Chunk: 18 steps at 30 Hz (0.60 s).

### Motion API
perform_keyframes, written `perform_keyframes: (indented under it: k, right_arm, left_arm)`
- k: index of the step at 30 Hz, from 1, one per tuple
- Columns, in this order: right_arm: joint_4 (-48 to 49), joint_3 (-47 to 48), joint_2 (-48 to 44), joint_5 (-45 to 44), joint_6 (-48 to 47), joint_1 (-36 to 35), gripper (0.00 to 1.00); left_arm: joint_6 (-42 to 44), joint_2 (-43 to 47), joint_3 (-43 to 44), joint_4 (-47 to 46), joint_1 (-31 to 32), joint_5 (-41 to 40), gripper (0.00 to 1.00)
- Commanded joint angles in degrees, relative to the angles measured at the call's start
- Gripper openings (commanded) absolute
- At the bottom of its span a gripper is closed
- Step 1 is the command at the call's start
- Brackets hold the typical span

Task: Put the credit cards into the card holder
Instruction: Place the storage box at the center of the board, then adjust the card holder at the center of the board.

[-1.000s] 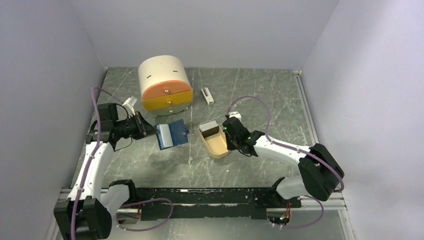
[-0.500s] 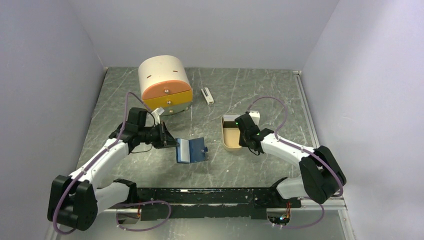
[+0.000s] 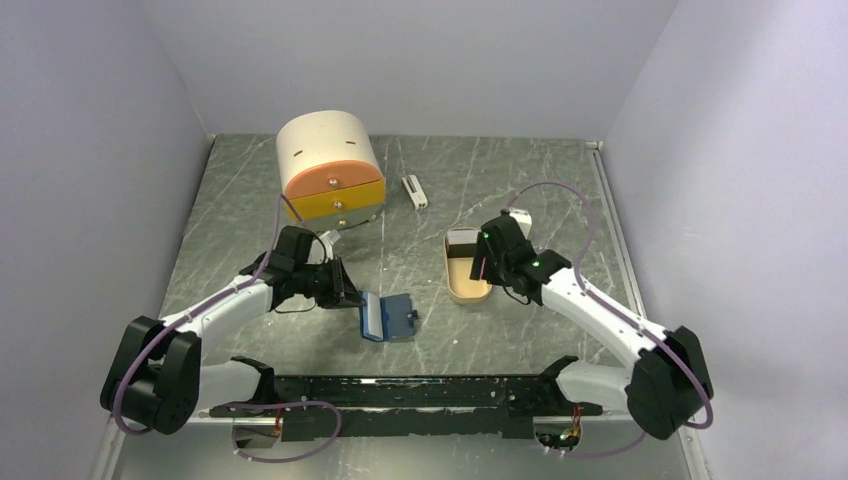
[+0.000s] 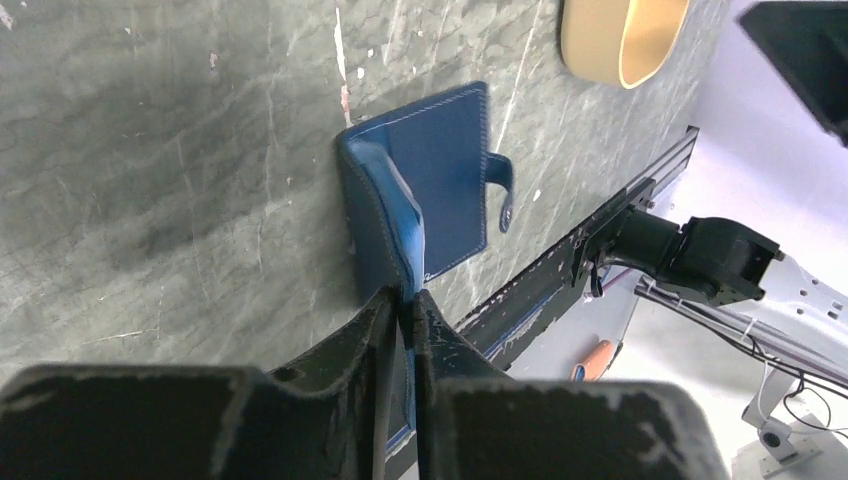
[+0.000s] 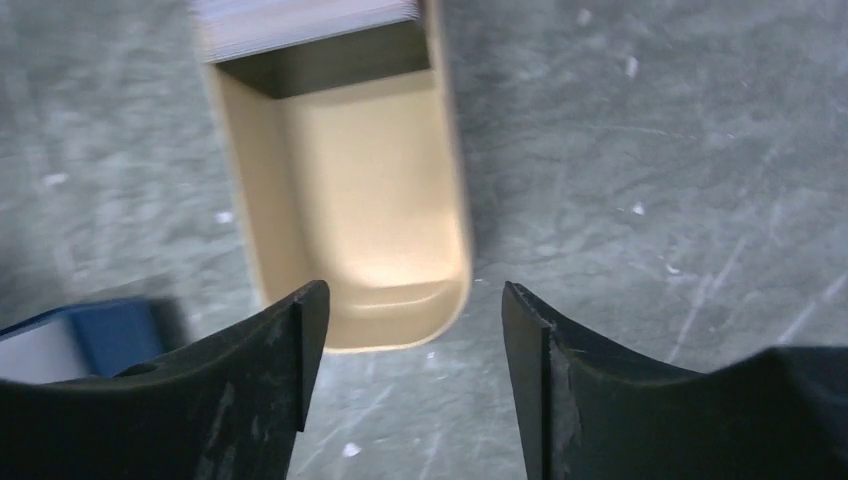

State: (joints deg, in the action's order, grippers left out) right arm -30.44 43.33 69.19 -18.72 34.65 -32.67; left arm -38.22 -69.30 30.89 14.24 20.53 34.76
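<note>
My left pincer (image 4: 400,303) grips one flap of the navy card holder (image 4: 440,170), jaws closed to a sliver on its blue edge, at the near middle of the grey marbled table (image 3: 520,180). The gripped flap rises off the surface. The other flap lies flat, with its snap tab (image 4: 503,185) on the right side. From above, a pale inner lining shows on the wallet's left half.

My right pincer (image 5: 412,295) stands wide open and holds nothing, hovering over the near end of the tan rounded tin (image 5: 370,170). The tin lies to the right of the wallet, apart from it. The credit cards (image 5: 300,25), a pale grey-white stack, sit at the far end of the tin, blurred in my wrist view.

Far left on the table stands a cream round-topped drawer box (image 3: 330,170) with orange and yellow drawer fronts. A small white bar (image 3: 414,191) lies just right of it.
</note>
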Motion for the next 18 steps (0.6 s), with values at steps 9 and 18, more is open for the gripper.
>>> perform_keyframes:
  k: [9,18]
  right_arm:
    - [17.8,0.3,-3.9,14.7,9.8,-15.3,0.66]
    - [29.8,1.9,11.5,19.8,12.4,-26.0,0.66]
  left_arm:
    - [-1.0,-2.9,0.0,-6.3,2.1,-1.5,0.33]
    - [-1.6,-2.0,0.4,-5.6,2.6,-2.8,0.09]
